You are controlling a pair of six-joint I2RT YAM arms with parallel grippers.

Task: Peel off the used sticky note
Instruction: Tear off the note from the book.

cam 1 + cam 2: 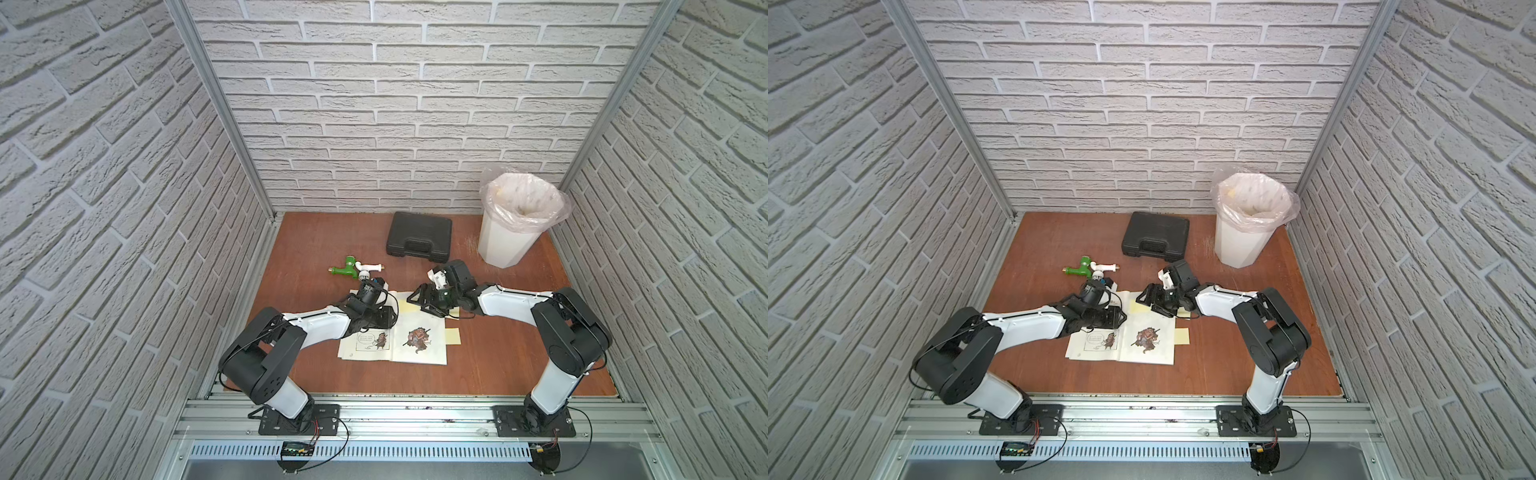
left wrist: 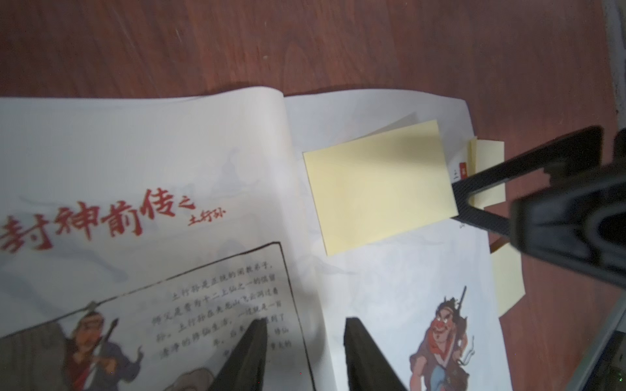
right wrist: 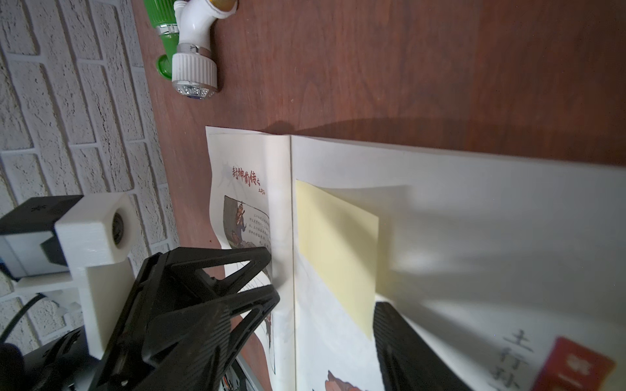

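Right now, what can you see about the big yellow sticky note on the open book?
The sticky note is a plain pale yellow paper rectangle, nothing written on it. It is stuck to a page of the open book, beside the fold, near the far edge. Its side away from the fold is lifted, casting a shadow. A black fingertip of the right gripper sits at that lifted side; whether it touches is unclear.

arms (image 1: 320, 328): white shells, black joints | fingers (image 2: 250, 352): black — ribbed, triangular trusses | base plates (image 1: 536, 419): black
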